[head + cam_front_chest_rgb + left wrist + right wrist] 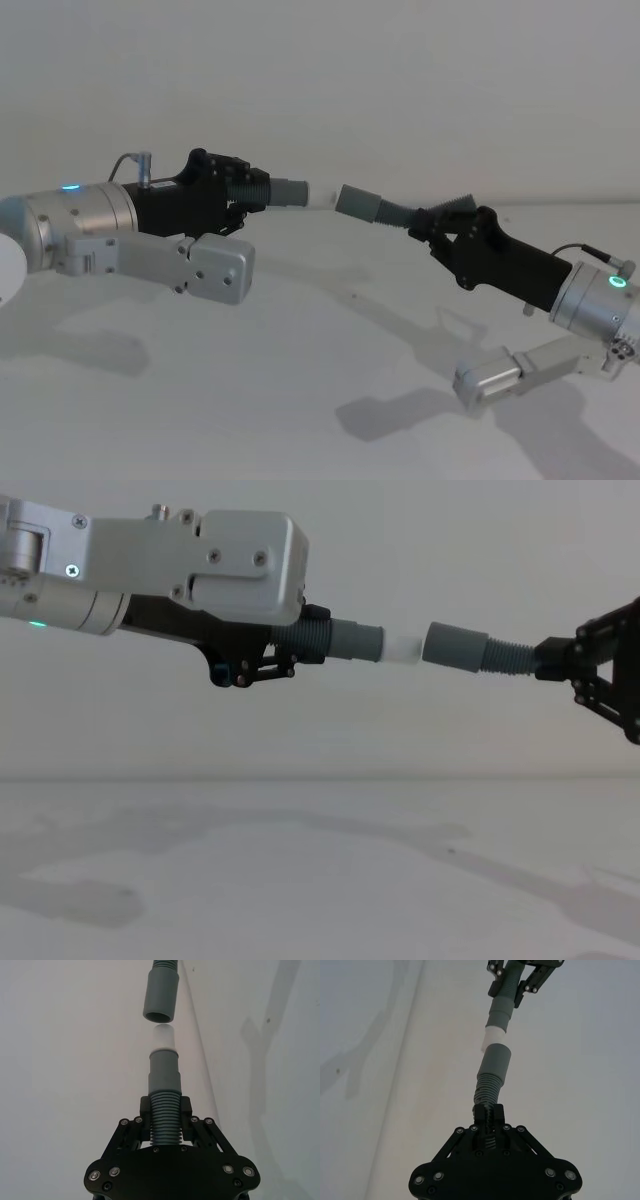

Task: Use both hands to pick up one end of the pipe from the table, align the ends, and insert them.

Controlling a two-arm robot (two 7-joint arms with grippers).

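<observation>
Above white table (320,880), wrist view reveals whitish tip (163,1037) short of cuff (161,996).

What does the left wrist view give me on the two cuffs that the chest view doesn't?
Left wrist view alone: the open dark mouth of the bent piece's cuff facing the whitish tip, roughly in line with it, a small gap between them.

Chest view alone: both pieces held well above the table, and the side-on height match of tip and cuff.

Both: the left gripper shut on the straight piece, the tip not yet inserted. The right gripper holds the bent piece.
</observation>
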